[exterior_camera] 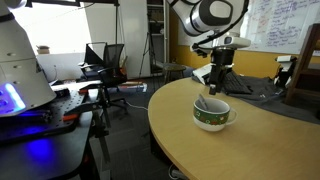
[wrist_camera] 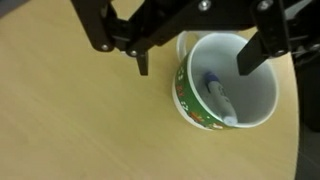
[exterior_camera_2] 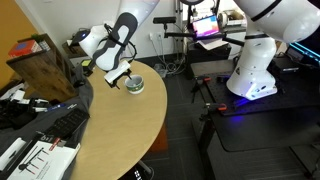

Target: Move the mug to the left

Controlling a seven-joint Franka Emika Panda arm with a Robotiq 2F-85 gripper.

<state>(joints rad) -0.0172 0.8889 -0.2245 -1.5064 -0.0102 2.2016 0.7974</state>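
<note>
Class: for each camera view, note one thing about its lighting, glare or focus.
Wrist view: the gripper looks dark and soft-edged, the mug sharper. In an exterior view, the windows are blown out and a blue light glows at the left edge. In an exterior view, a blue-purple glow tints the black tabletop beside the evenly lit table.

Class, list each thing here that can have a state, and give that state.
Wide white mug with green patterned band: upright on the wooden table, ungripped.
Black two-finger gripper: open, one finger above the mug, the other above the table beside it.
White pen-like object with blue tip: lying inside the mug.
</note>
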